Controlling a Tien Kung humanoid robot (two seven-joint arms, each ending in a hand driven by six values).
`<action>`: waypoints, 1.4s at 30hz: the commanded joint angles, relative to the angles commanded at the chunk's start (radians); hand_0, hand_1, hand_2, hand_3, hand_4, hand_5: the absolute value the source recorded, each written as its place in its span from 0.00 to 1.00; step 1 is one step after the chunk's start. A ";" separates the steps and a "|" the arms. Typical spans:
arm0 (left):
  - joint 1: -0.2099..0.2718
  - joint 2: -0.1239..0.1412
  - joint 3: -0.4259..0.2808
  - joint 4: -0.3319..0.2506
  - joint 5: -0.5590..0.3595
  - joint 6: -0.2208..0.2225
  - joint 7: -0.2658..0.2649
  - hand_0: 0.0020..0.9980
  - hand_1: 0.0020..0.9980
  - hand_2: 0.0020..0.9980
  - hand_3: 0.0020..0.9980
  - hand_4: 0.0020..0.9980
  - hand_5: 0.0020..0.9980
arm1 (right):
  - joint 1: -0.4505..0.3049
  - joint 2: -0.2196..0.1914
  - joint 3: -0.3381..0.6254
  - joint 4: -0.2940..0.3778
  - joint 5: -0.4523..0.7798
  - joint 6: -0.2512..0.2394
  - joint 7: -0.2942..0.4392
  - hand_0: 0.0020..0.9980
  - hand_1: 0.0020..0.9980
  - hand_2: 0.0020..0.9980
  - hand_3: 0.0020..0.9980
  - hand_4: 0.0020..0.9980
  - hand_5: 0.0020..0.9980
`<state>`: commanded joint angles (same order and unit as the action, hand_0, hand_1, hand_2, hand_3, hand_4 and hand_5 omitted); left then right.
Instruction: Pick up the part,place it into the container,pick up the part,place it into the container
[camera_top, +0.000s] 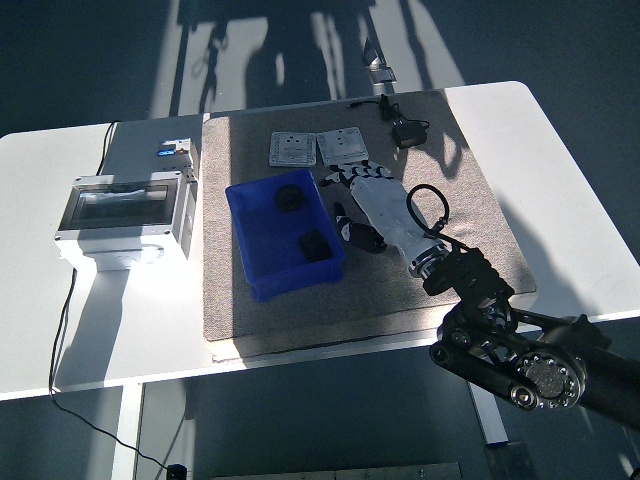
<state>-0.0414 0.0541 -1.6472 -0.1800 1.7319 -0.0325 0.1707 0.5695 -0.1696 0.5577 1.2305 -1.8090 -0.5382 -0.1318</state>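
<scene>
A blue container (262, 236) sits on the beige mat. Inside it lie two dark parts: a round one (289, 197) near the back and a square one (316, 246) near the front right. My right hand (362, 200) hovers over the mat just right of the container, white back up, fingers spread and pointing toward the far side, holding nothing. Its fingertips (345, 176) reach close to the two grey plates. The left arm does not show.
Two grey square plates (317, 149) lie side by side behind the container. A black adapter with cable (408, 131) lies at the mat's far edge. A grey electrical box with clear lid (124, 217) stands at left. The mat (455, 210) is bare to the right.
</scene>
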 joint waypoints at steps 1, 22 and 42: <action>0.002 -0.002 0.003 0.000 -0.007 0.001 0.000 0.70 0.70 0.72 0.70 0.84 1.00 | -0.028 -0.016 0.032 0.018 0.022 -0.012 0.021 0.94 0.89 0.88 0.75 0.41 0.08; 0.001 -0.034 0.165 0.000 -0.189 -0.030 0.036 0.70 0.71 0.73 0.75 0.84 1.00 | -0.446 -0.107 0.480 0.096 0.688 0.017 0.555 0.91 0.82 0.81 0.77 1.00 0.74; -0.002 -0.020 0.218 0.000 -0.225 -0.012 0.034 0.72 0.73 0.75 0.73 0.87 1.00 | -0.468 -0.092 0.544 0.114 0.845 -0.005 0.596 0.92 0.83 0.81 0.78 1.00 0.80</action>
<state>-0.0431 0.0338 -1.4289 -0.1800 1.5072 -0.0447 0.2051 0.1010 -0.2619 1.1015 1.3446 -0.9638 -0.5431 0.4643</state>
